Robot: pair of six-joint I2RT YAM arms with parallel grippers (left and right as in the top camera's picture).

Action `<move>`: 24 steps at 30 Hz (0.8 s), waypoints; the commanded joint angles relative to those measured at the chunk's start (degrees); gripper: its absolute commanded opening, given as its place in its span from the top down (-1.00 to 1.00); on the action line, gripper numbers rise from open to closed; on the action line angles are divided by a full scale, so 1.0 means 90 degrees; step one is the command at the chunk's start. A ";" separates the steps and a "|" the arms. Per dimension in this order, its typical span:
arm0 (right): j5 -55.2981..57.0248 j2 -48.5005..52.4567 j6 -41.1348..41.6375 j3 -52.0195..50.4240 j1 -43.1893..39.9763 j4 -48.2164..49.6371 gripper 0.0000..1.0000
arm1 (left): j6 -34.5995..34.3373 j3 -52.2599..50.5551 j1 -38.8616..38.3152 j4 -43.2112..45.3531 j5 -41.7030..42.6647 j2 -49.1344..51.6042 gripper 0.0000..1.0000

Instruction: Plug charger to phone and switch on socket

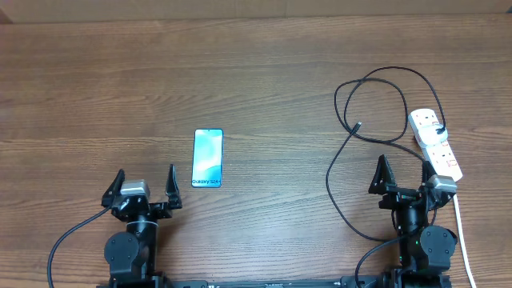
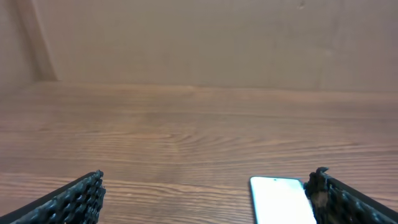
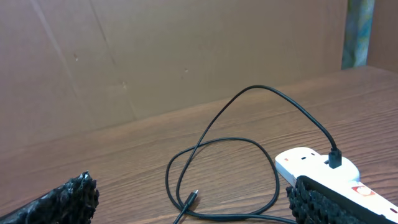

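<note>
Left pincer: fingers spread wide, gripping nothing. The slim rectangular smartphone with a light blue screen and black edge lies flat on the brown wood-grain surface, just ahead and to the right of this pincer, untouched.

Right pincer: fingers spread wide, empty. The long thin black charger cable loops ahead and to its left, its small connector tip loose on the surface. The white elongated power strip with red rocker switches lies ahead-right, by the right finger, with a black plug seated at its far end.
</note>
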 commanded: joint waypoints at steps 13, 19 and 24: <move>-0.0034 -0.0063 -0.0032 -0.0068 0.0036 0.0039 -1.00 | -0.0141 0.1362 0.0034 -0.0767 0.0857 0.0554 -0.99; -0.0034 -0.0063 -0.0032 -0.0068 0.0036 0.0039 -0.99 | -0.0143 0.2288 0.0032 -0.0879 0.1290 0.1557 -0.99; -0.0034 -0.0063 -0.0032 -0.0068 0.0036 0.0039 -1.00 | -0.0192 0.3402 0.0029 -0.1309 0.1673 0.2696 -0.99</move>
